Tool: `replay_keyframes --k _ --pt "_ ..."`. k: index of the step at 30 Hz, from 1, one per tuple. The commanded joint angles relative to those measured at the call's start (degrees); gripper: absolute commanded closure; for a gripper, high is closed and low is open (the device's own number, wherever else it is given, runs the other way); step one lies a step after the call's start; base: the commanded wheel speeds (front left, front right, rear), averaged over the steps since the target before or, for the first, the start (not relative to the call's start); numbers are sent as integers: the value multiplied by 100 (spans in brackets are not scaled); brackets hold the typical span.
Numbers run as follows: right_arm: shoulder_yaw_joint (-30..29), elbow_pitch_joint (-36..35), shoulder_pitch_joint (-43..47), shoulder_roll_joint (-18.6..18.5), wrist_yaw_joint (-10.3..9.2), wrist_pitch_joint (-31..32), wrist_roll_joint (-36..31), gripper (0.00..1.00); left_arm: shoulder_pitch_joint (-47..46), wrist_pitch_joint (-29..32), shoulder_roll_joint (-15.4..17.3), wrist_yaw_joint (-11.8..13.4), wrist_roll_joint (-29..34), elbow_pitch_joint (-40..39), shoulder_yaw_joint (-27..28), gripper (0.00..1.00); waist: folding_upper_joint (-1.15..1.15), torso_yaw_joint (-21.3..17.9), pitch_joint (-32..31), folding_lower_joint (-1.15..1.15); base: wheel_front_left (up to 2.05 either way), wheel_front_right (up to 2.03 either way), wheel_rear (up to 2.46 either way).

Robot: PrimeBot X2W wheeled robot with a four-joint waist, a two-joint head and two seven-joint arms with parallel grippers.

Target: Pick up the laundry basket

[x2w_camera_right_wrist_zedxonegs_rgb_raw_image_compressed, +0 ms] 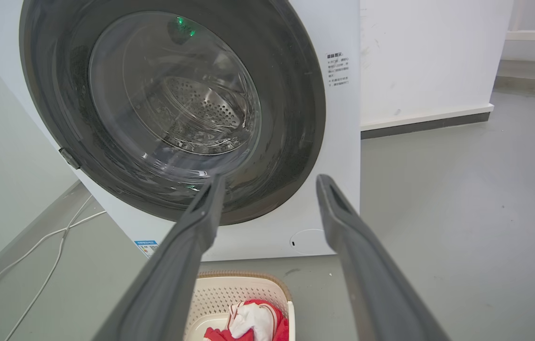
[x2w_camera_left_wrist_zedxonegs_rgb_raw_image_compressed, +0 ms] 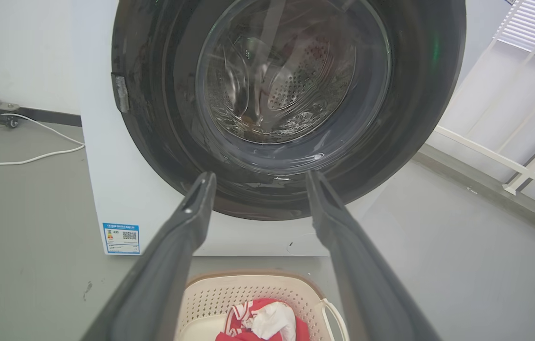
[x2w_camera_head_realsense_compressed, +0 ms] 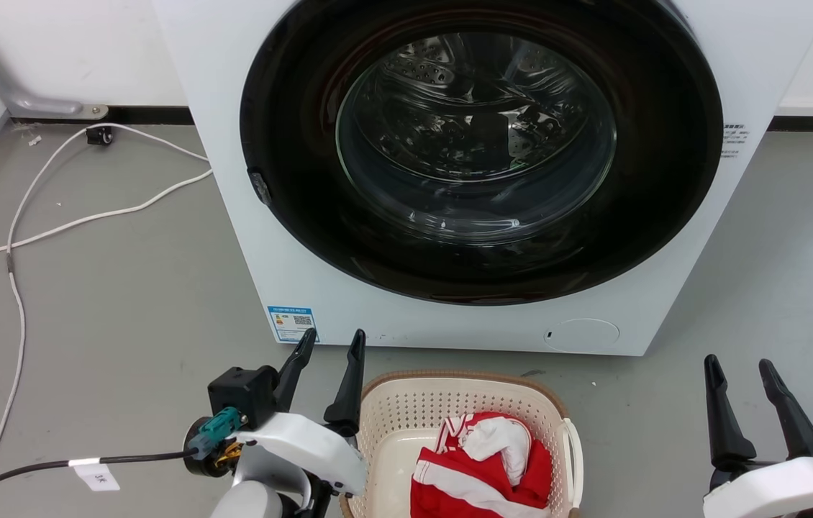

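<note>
- The cream perforated plastic laundry basket with a brown woven-look rim (x2w_camera_head_realsense_compressed: 450, 375) sits on the grey floor at the head view's 6 o'clock. It is just in front of the white front-loading washer (x2w_camera_head_realsense_compressed: 226, 216), and a crumpled red and white garment (x2w_camera_head_realsense_compressed: 482, 467) lies inside it.
- The left gripper (x2w_camera_head_realsense_compressed: 334, 337) hangs at the basket's 9 o'clock, over its left rim, with its fingers spread and nothing between them.
- The right gripper (x2w_camera_head_realsense_compressed: 737, 362) is at the basket's 3 o'clock, well apart from it, likewise spread and empty.
- The step in hand looks like the approach, since neither gripper touches the basket yet.
- A white loop handle (x2w_camera_head_realsense_compressed: 572, 450) shows on the basket's 3 o'clock side. The right gripper should likely travel toward 9 o'clock and lower until its fingers straddle that loop.
- The opposite handle is hidden behind the left arm. That gripper should descend spread and close only once rim or handle sits between its fingers.
- Close both together and lift level, because the thin wall may flex and the garment lies toward 3 o'clock.
</note>
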Motion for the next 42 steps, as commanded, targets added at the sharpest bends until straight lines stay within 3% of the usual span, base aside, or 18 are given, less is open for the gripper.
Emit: replay_keyframes --k 1,42 --pt "-19 -96 36 4 12 -38 -79 0 -116 -55 18 8 149 -13 -42 0 0 1 -1 0 0 0 0" --pt "-73 -117 278 10 7 -364 -1048 0 -198 -506 16 290 1546 355 -353 0 0 123 14 0 0 0 0"
